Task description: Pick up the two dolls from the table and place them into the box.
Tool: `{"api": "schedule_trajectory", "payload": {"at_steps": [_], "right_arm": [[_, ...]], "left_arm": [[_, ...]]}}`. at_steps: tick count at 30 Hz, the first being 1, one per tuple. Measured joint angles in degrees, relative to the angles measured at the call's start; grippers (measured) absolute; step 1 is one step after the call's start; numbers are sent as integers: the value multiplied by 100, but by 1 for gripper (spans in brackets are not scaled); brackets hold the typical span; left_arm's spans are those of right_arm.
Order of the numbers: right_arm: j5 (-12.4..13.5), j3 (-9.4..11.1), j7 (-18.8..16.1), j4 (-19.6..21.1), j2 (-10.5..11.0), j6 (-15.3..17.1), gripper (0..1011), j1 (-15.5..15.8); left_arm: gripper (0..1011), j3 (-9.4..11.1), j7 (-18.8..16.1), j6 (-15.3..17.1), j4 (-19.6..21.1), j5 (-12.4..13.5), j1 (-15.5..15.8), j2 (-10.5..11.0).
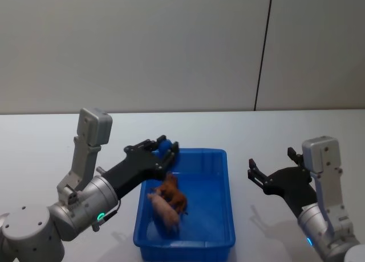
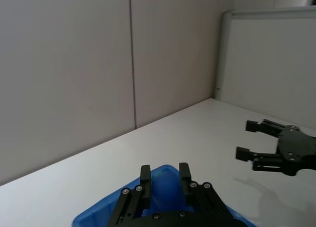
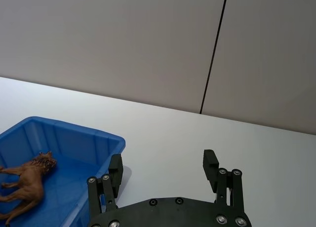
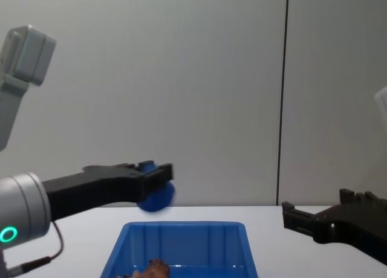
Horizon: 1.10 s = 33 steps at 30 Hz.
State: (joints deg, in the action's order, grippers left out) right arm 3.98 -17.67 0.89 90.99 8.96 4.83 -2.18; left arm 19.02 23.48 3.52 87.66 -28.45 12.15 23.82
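Beyond the far edge of the table I see a plain grey wall (image 1: pixel 142 45) running the full width of the scene. A thin dark vertical seam (image 1: pixel 263 48) splits it right of centre. Through the left wrist camera I also see a white framed panel (image 2: pixel 269 59) standing at the table's far corner.

Both pincers (image 1: pixel 166 150) (image 1: pixel 272 166) raised (fingers apart)

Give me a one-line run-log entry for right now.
pink pig doll, brown lion doll: inside blue bin | left gripper: partly open, blue ball between fingers, above bin's far-left corner | right gripper: open, right of bin
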Motion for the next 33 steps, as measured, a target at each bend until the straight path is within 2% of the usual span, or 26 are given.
{"api": "schedule_trajectory", "payload": {"at_steps": [3,7,11,15,23,33], "right_arm": [[0,0,0,0,0,0,1001,0],[0,0,0,0,0,0,1001,0],[0,0,0,0,0,0,1001,0],[0,0,0,0,0,0,1001,0],[0,0,0,0,0,0,1001,0],[0,0,0,0,0,0,1001,0]], "left_arm": [[372,23,256,-22,-93,-69,64,-46],[546,57,532,-44,-208,-147,131,-104],[653,85,765,-65,-299,-216,188,-153],[797,102,899,-76,-350,-254,222,-180],[998,123,1071,-89,-419,-307,263,-216],[1001,135,1186,-97,-464,-336,289,-239]]}}
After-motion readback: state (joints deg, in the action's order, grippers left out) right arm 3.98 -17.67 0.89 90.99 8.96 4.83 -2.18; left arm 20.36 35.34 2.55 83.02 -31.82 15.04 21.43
